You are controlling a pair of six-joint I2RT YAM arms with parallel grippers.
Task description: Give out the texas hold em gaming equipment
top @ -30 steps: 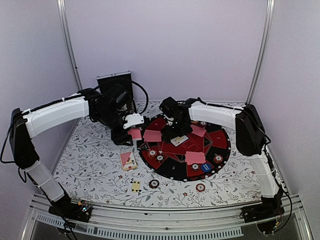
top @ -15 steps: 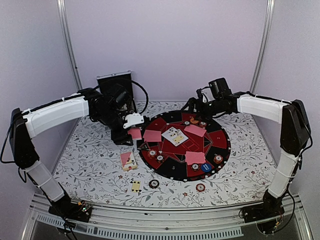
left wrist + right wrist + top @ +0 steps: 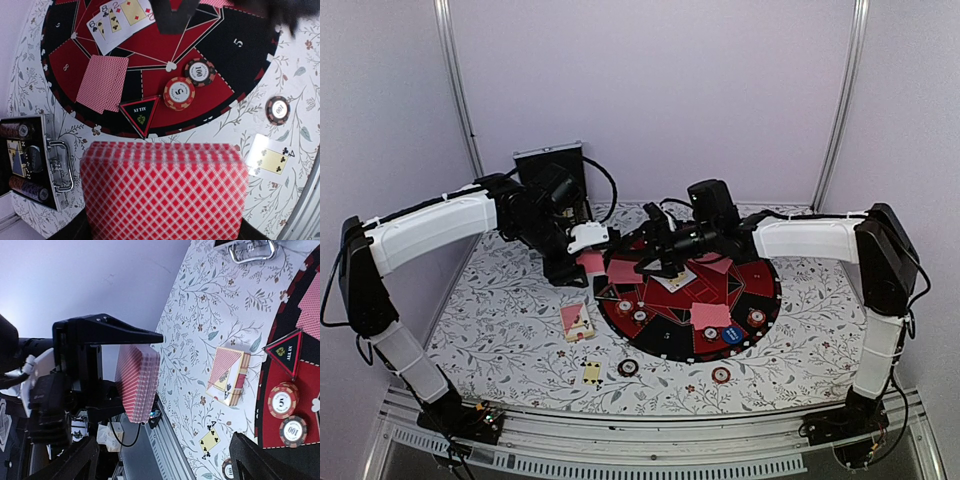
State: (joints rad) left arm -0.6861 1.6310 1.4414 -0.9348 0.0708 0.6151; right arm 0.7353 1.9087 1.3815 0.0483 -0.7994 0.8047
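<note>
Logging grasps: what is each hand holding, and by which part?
The left hand clamps the pink-backed card deck by two opposite edges. The right hand is open, holding nothing.

Left pincer [image 3: 588, 264] clamped on the card deck [image 3: 165, 190], right pincer [image 3: 635, 255] wide open just beside.

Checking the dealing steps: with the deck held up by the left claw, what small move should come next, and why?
Probably ease the right claw toward the card deck and pinch one card off it. The left claw is shut on the deck, and the right one stands open, empty, just short of it.
</note>
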